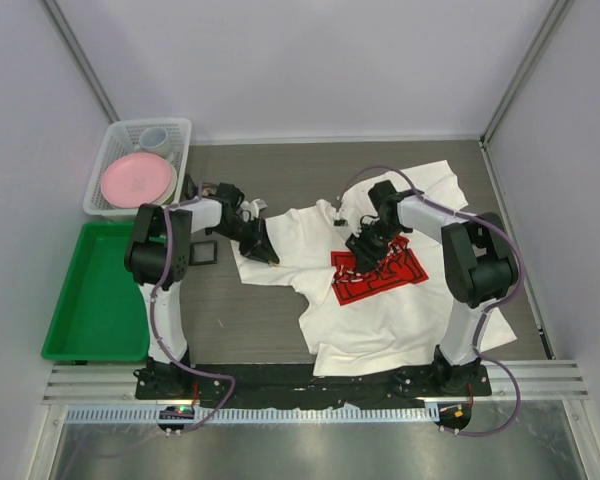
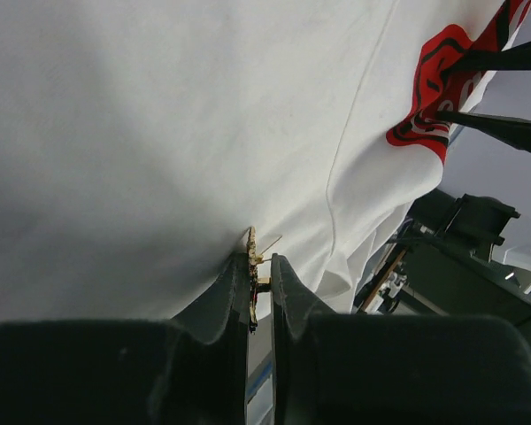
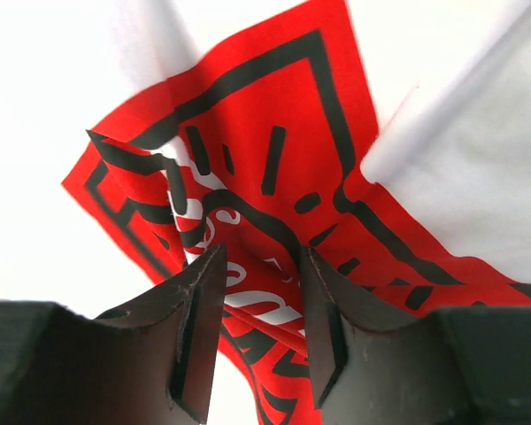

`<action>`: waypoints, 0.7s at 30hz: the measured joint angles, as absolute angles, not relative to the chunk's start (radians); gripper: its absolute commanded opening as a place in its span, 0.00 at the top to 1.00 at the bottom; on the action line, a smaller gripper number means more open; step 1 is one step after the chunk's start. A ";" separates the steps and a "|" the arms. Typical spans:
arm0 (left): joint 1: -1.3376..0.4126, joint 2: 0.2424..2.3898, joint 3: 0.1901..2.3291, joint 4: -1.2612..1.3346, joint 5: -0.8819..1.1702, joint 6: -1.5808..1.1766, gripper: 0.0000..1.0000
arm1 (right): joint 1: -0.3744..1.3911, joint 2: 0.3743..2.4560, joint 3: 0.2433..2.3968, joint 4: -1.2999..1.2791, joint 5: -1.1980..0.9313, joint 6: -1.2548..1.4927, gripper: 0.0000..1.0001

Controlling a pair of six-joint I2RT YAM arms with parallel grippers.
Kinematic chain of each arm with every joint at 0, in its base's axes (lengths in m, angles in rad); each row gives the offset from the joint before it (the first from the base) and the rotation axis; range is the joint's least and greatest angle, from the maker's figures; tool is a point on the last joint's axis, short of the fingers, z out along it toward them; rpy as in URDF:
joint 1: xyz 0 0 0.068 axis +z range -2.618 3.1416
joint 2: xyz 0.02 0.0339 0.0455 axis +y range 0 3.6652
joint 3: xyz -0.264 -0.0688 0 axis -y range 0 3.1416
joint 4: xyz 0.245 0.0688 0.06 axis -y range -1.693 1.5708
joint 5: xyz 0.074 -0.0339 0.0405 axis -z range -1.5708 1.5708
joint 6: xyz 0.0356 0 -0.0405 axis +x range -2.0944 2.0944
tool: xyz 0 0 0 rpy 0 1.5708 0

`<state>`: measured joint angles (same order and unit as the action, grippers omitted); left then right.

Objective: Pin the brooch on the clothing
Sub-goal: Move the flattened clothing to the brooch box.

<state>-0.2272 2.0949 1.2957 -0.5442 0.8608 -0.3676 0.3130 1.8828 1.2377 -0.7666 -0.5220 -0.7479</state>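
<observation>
Two arms: left arm (image 1: 160, 250) carries the pin; right arm (image 1: 475, 265) is open over the cloth.
Left jaws: clenched on the gold brooch (image 2: 251, 252), which stands on edge.
Brooch: right at the white T-shirt (image 2: 159, 115), pin pointing away from the jaws into the cloth.
Right jaws: open astride a fold of the red print (image 3: 274, 115), well apart from the brooch.
T-shirt: lying on the counter (image 1: 240, 310) between both arms.

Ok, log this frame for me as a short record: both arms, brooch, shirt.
left gripper: shut on the brooch
brooch: gold, upright, held at the white cloth of the T-shirt
right gripper: fingers astride a raised fold of the red print; not gripping
T-shirt: spread on the table, rumpled
pinning: not seen done
</observation>
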 measured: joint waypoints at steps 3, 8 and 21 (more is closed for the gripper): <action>-0.227 2.069 1.267 -0.584 0.853 -0.346 1.00 | 0.337 1.858 1.215 -0.829 -0.524 -0.768 0.52; -0.228 2.028 1.265 -0.625 0.854 -0.303 1.00 | 0.352 1.857 1.299 -0.903 -0.523 -0.783 0.49; -0.267 2.024 1.395 -0.448 0.868 -0.364 1.00 | 0.329 2.057 1.689 -0.781 -0.485 -0.723 0.56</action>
